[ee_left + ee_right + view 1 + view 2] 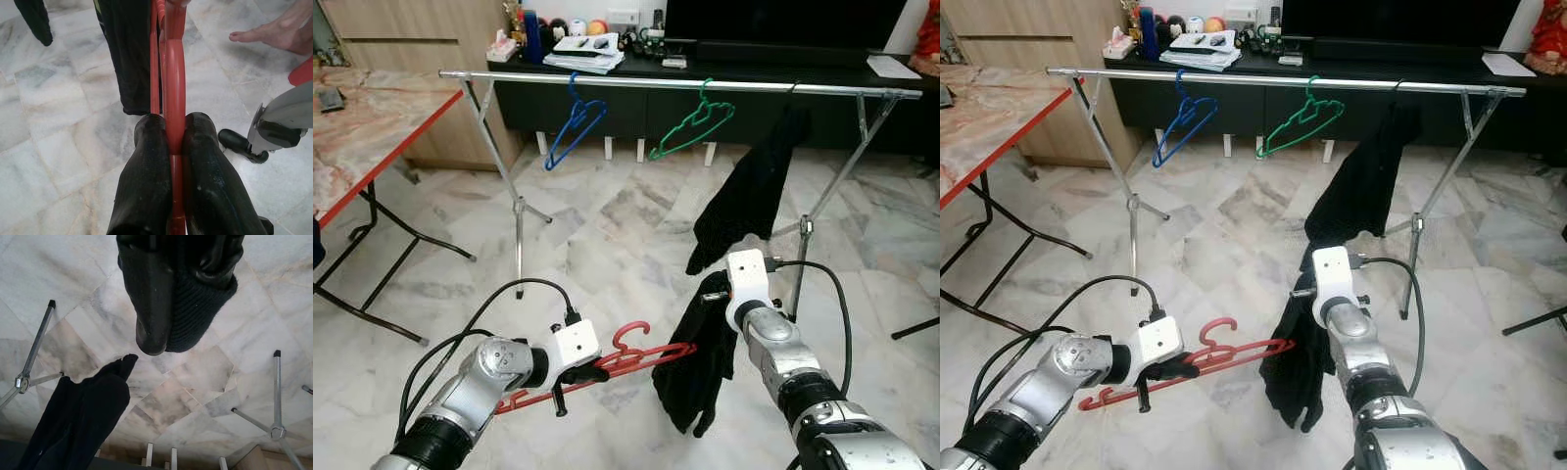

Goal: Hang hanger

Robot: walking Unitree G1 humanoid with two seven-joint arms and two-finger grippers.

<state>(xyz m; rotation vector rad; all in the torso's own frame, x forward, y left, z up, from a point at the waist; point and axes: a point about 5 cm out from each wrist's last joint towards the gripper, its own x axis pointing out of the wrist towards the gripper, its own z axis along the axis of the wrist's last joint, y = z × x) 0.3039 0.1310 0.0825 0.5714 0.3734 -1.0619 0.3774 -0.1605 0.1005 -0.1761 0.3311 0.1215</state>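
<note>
Left tool (579, 373): lower left of centre in the left eye view, fingers (146, 186) pressed together on the bar of the red hanger (607, 367); the left wrist view shows the red bar pinched between both black pads.

Red hanger: held roughly level above the floor (626, 225), hook up at lower centre of the frame, its far end reaching into the black garment (700, 362).

Right tool (166, 308): lower right of centre in the left eye view, at the upper edge of the black garment; the right wrist view shows its fingers closed on dark knitted cloth.

Black garment: hangs from the right tool towards the floor, touching the right end of the red hanger.

Drying rack (675, 86): silver rail across the upper part of the frame, on splayed metal legs, well behind both tools.

Blue hanger (576, 127): hooked on the rail, upper left of centre, tilted.

Green hanger (693, 127): hooked on the rail, upper centre, tilted.

Second black garment (754, 191): draped from the rail, right of centre, above the right tool.

Floor: pale marble tiles.

Worktop (372, 127): marbled top with red edge on black folding legs, upper left.

Dark cabinet (636, 103): behind the rack along the top of the frame, carrying small items and papers.

Bare foot (264, 34): a person's, on the floor, in the left wrist view.
</note>
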